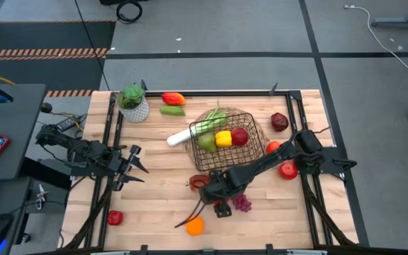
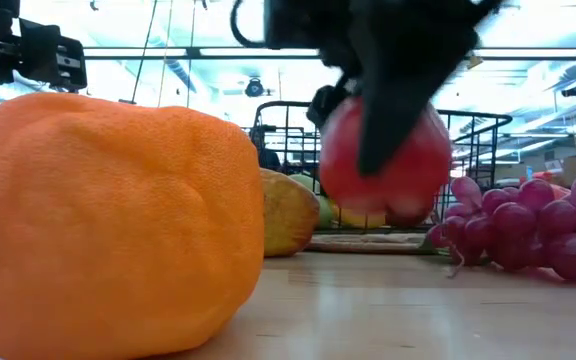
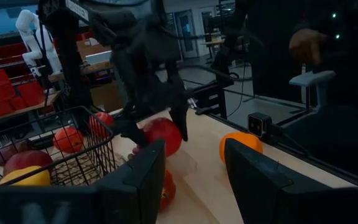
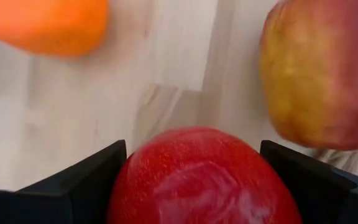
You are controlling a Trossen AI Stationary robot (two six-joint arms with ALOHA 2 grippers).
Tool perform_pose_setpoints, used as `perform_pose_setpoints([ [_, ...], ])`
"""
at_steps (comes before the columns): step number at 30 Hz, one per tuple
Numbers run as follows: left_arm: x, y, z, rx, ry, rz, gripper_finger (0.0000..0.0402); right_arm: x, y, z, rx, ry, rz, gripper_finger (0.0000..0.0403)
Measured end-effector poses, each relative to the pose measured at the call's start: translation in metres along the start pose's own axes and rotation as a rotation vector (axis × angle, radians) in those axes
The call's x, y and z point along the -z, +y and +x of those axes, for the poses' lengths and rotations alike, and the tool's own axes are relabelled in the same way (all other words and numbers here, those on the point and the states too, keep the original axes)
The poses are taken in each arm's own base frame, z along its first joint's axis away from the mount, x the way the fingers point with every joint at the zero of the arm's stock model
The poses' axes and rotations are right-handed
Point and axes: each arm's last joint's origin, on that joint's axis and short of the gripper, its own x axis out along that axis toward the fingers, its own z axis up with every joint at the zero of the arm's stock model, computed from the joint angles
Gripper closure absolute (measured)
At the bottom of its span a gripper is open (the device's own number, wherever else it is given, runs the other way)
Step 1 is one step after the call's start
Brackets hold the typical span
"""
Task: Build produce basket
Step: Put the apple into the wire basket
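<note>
a: where's the right gripper (image 4: 194,180) at?

b: low over the table, just in front of the basket (image 1: 227,139), with its fingers closed around a red apple (image 4: 204,177). the low view shows the apple clear of the wood.

a: how will it handle?

b: i'd guess light and stiff, a hollow toy with a smooth glossy skin. round, so it could squirt out of a shallow pinch. taking it across the widest part, as the fingers sit now, looks right.

a: and the basket?

b: black wire grid, open mesh, rigid, sitting on a round woven mat. a yellow piece (image 1: 222,138), a green one, another red one and a leek (image 1: 190,132) poking over the rim are already inside.

a: what's loose?

b: a dimpled orange (image 1: 195,226), bumpy purple grapes (image 1: 241,204) beside the gripper, and a blotchy red-yellow apple (image 4: 319,71) nearby.

a: left gripper (image 1: 134,164)?

b: parked at the left edge, fingers partly apart, holding nothing.
</note>
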Motion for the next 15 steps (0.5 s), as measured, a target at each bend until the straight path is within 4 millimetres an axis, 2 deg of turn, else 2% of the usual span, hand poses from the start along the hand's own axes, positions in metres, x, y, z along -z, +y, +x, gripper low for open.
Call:
perform_pose_setpoints([
  [9,0.001,0.0,0.0,0.001,0.009,0.0,0.023,-0.039,-0.021,-0.051,-0.269,-0.1,0.135,0.0038],
  [15,0.002,0.0,0.001,0.003,0.022,0.0,0.023,-0.051,-0.027,-0.084,-0.364,-0.177,0.152,0.0038],
])
